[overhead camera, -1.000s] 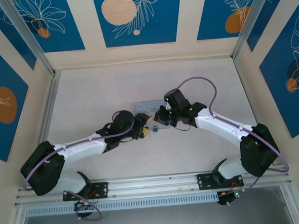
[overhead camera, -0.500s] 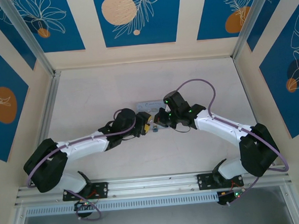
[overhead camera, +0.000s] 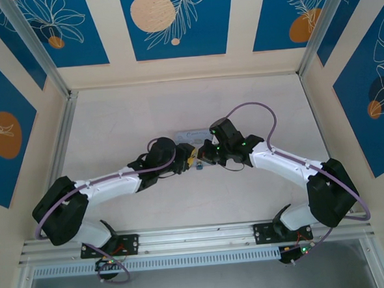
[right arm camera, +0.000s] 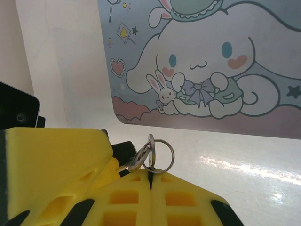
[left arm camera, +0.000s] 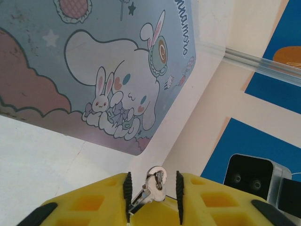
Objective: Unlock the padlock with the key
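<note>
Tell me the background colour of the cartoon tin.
Pale blue tin, clearest in the right wrist view.

1. The left arm stretches inward to centre; the left gripper has its fingers partly apart.
2. The right arm reaches in opposite; the right gripper has its fingers pressed together.

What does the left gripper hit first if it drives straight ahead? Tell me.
Probably the right gripper's yellow fingertips, which hold the key between the left gripper's fingers; depth is hard to judge.
</note>
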Robot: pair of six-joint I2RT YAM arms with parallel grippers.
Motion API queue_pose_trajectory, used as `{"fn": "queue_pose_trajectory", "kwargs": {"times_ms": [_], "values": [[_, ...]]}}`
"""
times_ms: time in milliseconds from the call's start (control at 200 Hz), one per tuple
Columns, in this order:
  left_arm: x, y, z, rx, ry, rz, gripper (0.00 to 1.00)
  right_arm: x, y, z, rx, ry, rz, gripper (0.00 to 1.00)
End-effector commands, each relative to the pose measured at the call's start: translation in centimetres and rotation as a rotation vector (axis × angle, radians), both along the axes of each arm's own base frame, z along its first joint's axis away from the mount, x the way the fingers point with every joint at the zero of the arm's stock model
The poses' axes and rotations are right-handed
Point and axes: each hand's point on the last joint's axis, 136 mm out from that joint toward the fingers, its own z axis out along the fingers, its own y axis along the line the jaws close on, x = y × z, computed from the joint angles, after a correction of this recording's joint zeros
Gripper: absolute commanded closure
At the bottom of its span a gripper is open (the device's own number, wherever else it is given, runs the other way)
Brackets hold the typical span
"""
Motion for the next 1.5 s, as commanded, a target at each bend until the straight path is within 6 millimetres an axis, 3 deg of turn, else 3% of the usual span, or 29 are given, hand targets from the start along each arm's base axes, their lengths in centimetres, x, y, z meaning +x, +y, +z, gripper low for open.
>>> {"fn": "queue_pose_trajectory", "kwargs": {"times_ms": [0, 180, 420, 555, 610, 720, 785, 850, 995, 1150, 1495], "values": [[0.4, -0.6, 0.9, -0.009, -0.016, 0.008, 0.71, -0.6, 0.2, 0.1, 0.017, 0.017, 0.007, 1.00], [0.3, -0.4, 0.8, 0.005, -0.016, 0.009, 0.76, -0.7, 0.1, 0.0, 0.016, 0.017, 0.008, 1.00], [0.1, -0.2, 0.5, 0.017, -0.009, 0.010, 1.00, -0.8, 0.1, 0.2, 0.019, 0.014, 0.011, 1.00], [0.1, 0.1, 0.3, 0.035, -0.022, 0.006, 1.00, -1.3, -1.3, 0.6, -0.021, -0.004, 0.004, 1.00], [0.2, 0.1, 0.6, 0.059, -0.056, -0.015, 1.00, -1.7, -2.7, 0.5, -0.049, -0.008, -0.016, 0.82], [0.5, 0.0, 1.8, 0.149, -0.160, -0.107, 1.00, -2.4, -5.4, 0.4, -0.038, -0.012, -0.060, 0.34], [0.7, -0.3, 2.6, 0.222, -0.246, -0.185, 1.00, -2.6, -6.7, 0.6, -0.022, -0.017, -0.081, 0.21], [0.9, -0.5, 3.5, 0.294, -0.323, -0.262, 1.00, -2.6, -7.4, 0.9, 0.011, -0.029, -0.088, 0.16], [0.9, -0.8, 4.2, 0.427, -0.409, -0.405, 1.00, -2.3, -6.7, 3.1, 0.131, -0.108, -0.024, 0.14], [0.6, -1.6, 4.9, 0.483, -0.463, -0.520, 1.00, -2.1, -5.2, 5.7, 0.190, -0.195, 0.084, 0.20], [-0.1, -2.3, 4.5, 0.483, -0.438, -0.604, 1.00, -1.2, -4.9, 6.9, 0.200, -0.250, 0.127, 0.35]]}}
